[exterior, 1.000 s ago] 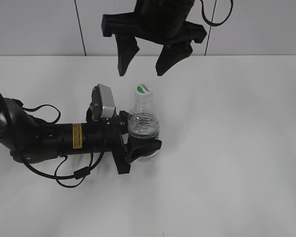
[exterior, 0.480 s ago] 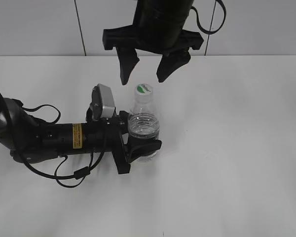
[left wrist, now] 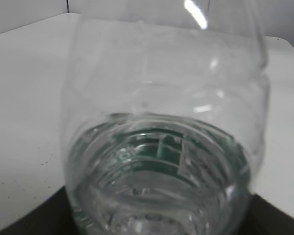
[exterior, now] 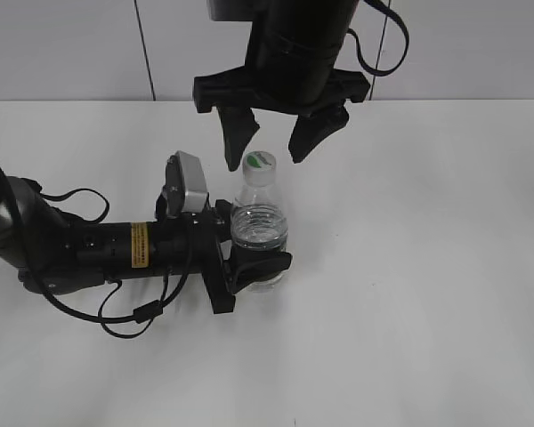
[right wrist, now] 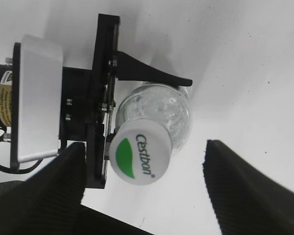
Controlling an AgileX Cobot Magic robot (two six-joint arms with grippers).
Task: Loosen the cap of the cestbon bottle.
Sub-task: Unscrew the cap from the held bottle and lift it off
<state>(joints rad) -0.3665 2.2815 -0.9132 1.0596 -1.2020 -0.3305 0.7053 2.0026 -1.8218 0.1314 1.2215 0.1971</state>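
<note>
The cestbon bottle (exterior: 260, 227) stands upright on the white table, clear, with its white cap (exterior: 261, 162) on and the green mark facing up. My left gripper (exterior: 254, 263) lies low on the table and is shut on the bottle's lower body. In the left wrist view the bottle (left wrist: 161, 122) fills the frame, and its green label shows through the water. My right gripper (exterior: 269, 153) hangs open over the cap, one finger on each side, not touching. In the right wrist view the cap (right wrist: 141, 159) sits between the open fingers (right wrist: 54, 191), nearer the left one.
The left arm (exterior: 89, 249) with its wrist camera (exterior: 185, 182) and loose cables stretches across the table's left side. A white wall with dark seams stands behind the table. In the right wrist view the left gripper's black frame (right wrist: 103, 98) sits right beside the bottle.
My right gripper has come down, and its open fingertips now flank the cap. The left gripper and the bottle have not moved.
</note>
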